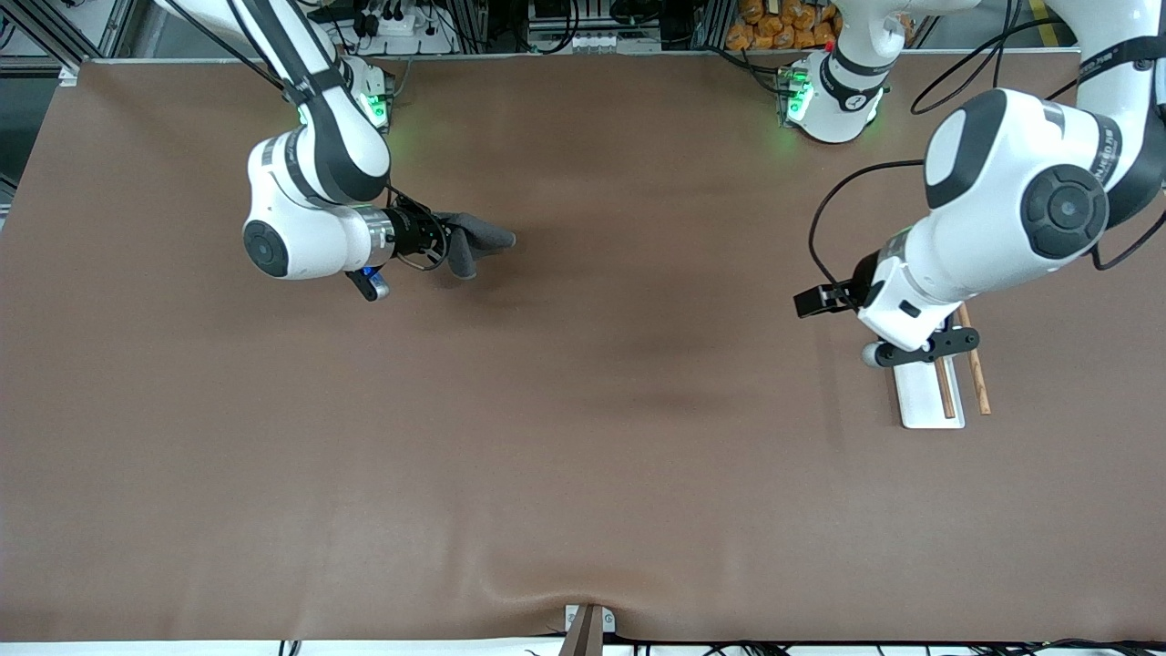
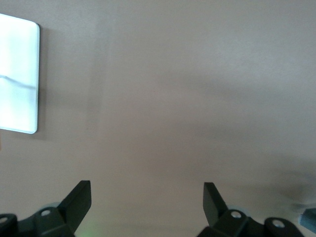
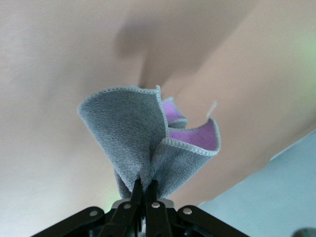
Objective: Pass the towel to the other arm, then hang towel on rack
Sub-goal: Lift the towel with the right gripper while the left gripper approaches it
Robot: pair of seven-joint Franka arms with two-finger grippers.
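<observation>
- Your right hand [image 3: 144, 190] is clamped on the towel [image 1: 474, 241], held up over the surface [image 1: 583, 437] at the right arm's end.
- Your left hand [image 2: 147, 200] hangs empty, fingers spread, beside the rack [image 1: 938, 387].
- Handover is pending: bring them together mid-surface.

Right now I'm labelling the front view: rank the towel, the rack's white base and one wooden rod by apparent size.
1. Towel, bunched in the shut right gripper.
2. White base, partly covered by the left arm, so unsure against the towel.
3. Wooden rod, thinnest.
</observation>
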